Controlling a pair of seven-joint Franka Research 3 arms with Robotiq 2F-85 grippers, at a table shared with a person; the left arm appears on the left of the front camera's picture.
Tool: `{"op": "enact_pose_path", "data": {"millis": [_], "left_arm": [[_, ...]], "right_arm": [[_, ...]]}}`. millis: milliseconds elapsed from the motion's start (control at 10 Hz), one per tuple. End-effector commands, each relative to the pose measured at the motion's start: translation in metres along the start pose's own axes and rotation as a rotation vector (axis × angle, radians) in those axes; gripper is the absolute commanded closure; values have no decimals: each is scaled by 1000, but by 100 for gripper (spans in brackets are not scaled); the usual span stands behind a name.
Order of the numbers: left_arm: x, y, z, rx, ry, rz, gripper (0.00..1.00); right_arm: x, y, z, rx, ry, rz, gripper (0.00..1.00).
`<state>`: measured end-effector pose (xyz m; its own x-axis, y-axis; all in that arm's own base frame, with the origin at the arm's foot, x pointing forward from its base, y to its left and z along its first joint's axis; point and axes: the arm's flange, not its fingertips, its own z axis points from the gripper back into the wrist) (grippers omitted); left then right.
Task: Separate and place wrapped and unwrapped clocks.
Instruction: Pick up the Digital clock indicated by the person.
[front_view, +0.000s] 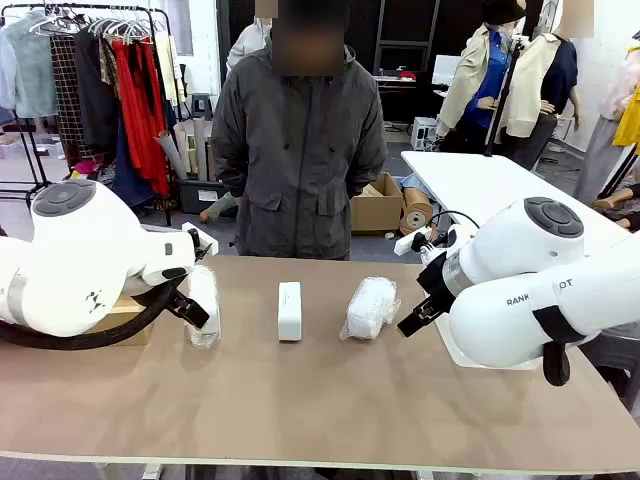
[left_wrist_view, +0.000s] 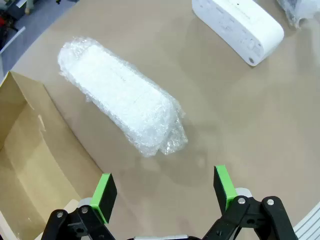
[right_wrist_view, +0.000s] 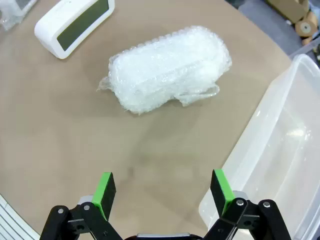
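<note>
Wrapped clock (left_wrist_view: 120, 95) beyond left end effector (left_wrist_view: 163, 181)

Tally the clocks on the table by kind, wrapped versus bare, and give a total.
Wrapped clocks: 2, the left bundle and the right bundle
Bare clocks: 1, the white clock
Total: 3

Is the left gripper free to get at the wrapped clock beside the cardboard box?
Probably yes: the left gripper is open above bare table just short of the wrapped clock; the cardboard box sits close alongside.
</note>
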<state>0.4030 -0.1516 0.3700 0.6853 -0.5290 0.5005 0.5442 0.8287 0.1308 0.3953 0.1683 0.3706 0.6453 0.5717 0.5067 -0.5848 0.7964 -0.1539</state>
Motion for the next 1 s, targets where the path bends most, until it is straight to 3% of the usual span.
{"op": "enact_pose_path", "data": {"millis": [0,900], "left_arm": [[0,0,0,0,0,0,0],[0,0,0,0,0,0,0]], "right_arm": [[0,0,0,0,0,0,0],[0,0,0,0,0,0,0]]}}
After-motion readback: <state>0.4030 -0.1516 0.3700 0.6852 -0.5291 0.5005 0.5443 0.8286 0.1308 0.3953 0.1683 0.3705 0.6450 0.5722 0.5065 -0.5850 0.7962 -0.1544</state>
